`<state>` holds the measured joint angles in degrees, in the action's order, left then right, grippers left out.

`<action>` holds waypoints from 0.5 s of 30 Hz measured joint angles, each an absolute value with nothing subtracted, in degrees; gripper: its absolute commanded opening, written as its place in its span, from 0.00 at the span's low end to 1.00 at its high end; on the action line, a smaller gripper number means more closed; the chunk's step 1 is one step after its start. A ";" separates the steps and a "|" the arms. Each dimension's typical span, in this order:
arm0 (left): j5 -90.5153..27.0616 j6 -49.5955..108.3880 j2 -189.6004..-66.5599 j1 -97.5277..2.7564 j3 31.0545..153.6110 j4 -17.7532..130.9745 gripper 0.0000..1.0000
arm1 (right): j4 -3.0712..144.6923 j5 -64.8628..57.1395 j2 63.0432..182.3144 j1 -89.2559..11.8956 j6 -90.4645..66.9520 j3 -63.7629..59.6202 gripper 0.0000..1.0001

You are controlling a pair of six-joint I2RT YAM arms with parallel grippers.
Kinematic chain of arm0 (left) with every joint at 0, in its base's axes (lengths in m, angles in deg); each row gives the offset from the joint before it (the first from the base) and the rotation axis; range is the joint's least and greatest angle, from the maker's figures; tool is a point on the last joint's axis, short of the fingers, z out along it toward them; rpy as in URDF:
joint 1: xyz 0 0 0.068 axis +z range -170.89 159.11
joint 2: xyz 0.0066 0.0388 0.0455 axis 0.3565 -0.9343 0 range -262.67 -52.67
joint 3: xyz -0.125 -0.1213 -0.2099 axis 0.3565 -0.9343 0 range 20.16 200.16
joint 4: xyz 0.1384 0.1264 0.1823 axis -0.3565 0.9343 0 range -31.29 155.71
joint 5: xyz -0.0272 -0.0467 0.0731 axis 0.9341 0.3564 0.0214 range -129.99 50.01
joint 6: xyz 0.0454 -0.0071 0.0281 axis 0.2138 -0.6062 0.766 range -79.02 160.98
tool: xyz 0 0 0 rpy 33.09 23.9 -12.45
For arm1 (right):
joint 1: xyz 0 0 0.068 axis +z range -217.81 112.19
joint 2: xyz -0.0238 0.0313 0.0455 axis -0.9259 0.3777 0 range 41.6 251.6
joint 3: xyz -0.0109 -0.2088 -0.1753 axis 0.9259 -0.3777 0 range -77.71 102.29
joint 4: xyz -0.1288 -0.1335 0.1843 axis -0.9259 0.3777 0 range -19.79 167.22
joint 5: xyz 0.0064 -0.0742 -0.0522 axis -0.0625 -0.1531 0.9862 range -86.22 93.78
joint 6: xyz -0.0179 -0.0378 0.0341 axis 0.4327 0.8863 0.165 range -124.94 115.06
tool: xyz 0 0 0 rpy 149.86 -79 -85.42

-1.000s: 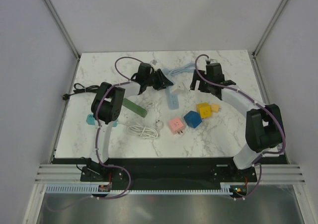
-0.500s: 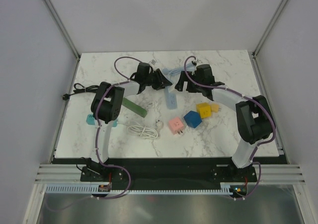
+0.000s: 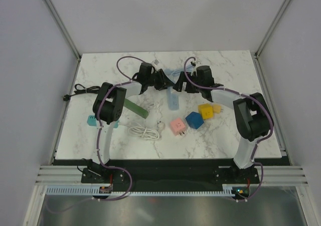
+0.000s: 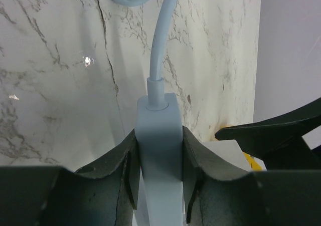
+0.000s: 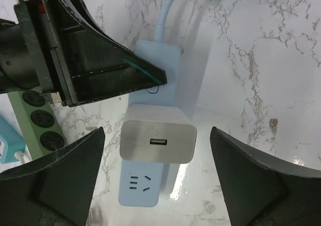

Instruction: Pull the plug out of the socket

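The left fingers are closed on the long light blue plastic socket strip. One finger presses on top of it and one from below, at the end where its light blue round cable comes out. The strip is held up off the white marble surface at that end. The white square plastic plug, with a small USB port on its top face, sits in the strip just past the left fingertips. A free set of socket holes shows on the far side of it. The right fingers are wide open and hold nothing. The plug lies between them and touches neither. A dark green socket strip lies outside the right fingers, on the left arm's side. A yellow cube, a blue cube and a pink cube rest well apart from both pairs of fingers, toward the arm bases.
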<state>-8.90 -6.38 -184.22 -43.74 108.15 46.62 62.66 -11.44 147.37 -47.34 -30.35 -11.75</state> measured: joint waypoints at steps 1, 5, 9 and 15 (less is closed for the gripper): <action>-8.79 -6.36 -184.31 -43.74 108.28 46.62 0.02 | 62.34 -11.53 147.92 -47.34 -30.57 -11.75 0.92; -8.55 -6.36 -184.31 -43.74 108.32 46.62 0.02 | 61.85 -12.19 150.48 -47.34 -31.64 -11.66 0.89; -8.48 -6.36 -184.33 -43.74 108.32 46.64 0.02 | 60.85 -13.39 151.83 -47.32 -32.82 -11.62 0.78; -8.59 -6.33 -184.42 -43.65 108.41 46.73 0.02 | 60.08 -14.53 152.88 -47.05 -34.68 -10.53 0.52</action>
